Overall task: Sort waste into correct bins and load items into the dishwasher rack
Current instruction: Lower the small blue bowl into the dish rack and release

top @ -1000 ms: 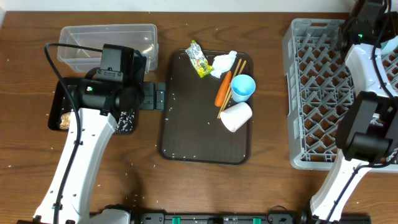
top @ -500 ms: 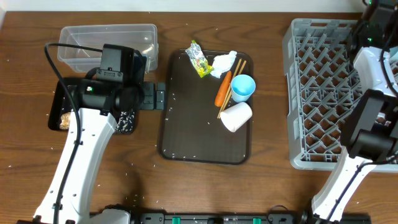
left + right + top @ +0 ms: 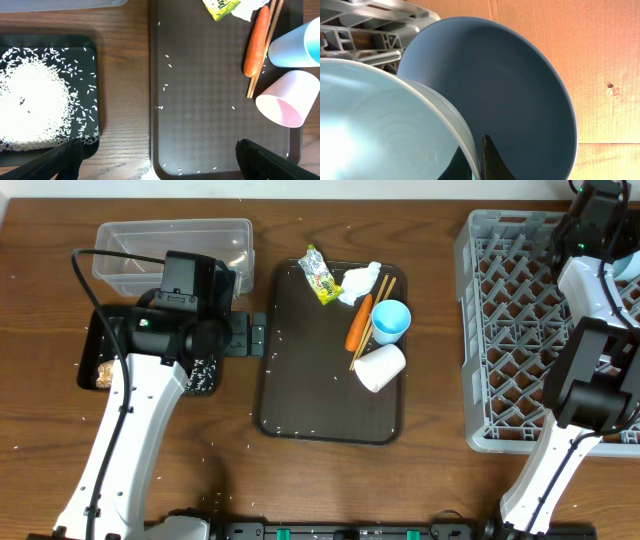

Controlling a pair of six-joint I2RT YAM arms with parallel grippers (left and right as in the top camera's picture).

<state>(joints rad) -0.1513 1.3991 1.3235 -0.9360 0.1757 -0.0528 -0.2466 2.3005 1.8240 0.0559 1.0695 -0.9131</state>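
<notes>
My left gripper [image 3: 160, 167] is open and empty, well above the gap between the black tray [image 3: 95, 75] of white rice [image 3: 30, 105] and the brown serving tray [image 3: 200, 100]. A small brown lump [image 3: 101, 372] lies in the black tray. On the serving tray lie the foil wrapper [image 3: 320, 275], tissue [image 3: 361, 281], carrot [image 3: 358, 322], chopsticks [image 3: 373, 318], blue cup [image 3: 391, 320] and pink cup [image 3: 380, 367]. The clear tub [image 3: 170, 250] stands behind the black tray. My right gripper [image 3: 476, 155] is shut on the rim of a light blue dish [image 3: 380, 130] at the grey rack [image 3: 520, 330].
A second, darker blue dish [image 3: 510, 100] stands upright right behind the held one, against the rack's wall [image 3: 360, 30]. Loose rice grains [image 3: 167, 60] are scattered on the serving tray and the table. A cardboard wall [image 3: 600, 60] is behind the rack.
My right arm has shifted slightly at the rack's far right corner. The left arm and the things on the serving tray have not moved.
</notes>
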